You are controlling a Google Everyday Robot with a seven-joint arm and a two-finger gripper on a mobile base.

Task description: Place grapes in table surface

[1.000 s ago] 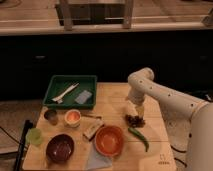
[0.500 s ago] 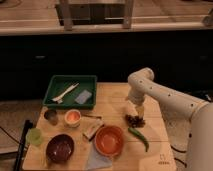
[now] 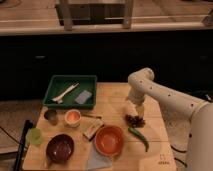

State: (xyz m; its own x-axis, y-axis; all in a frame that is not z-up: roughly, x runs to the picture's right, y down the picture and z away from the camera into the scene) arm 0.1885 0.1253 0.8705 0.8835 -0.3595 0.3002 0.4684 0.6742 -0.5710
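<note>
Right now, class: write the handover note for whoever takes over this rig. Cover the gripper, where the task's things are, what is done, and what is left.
Gripper: low over the right side of the table surface, directly above the grapes.
Grapes: on the wood, just behind the green chili pepper.
Done: grapes appear to rest on the table.
Left: confirm release, then lift the arm clear.

A single camera looked down from above and in front of the worktop [image 3: 112, 97], taking in its whole surface; the gripper [image 3: 134, 111] hung right of centre.
</note>
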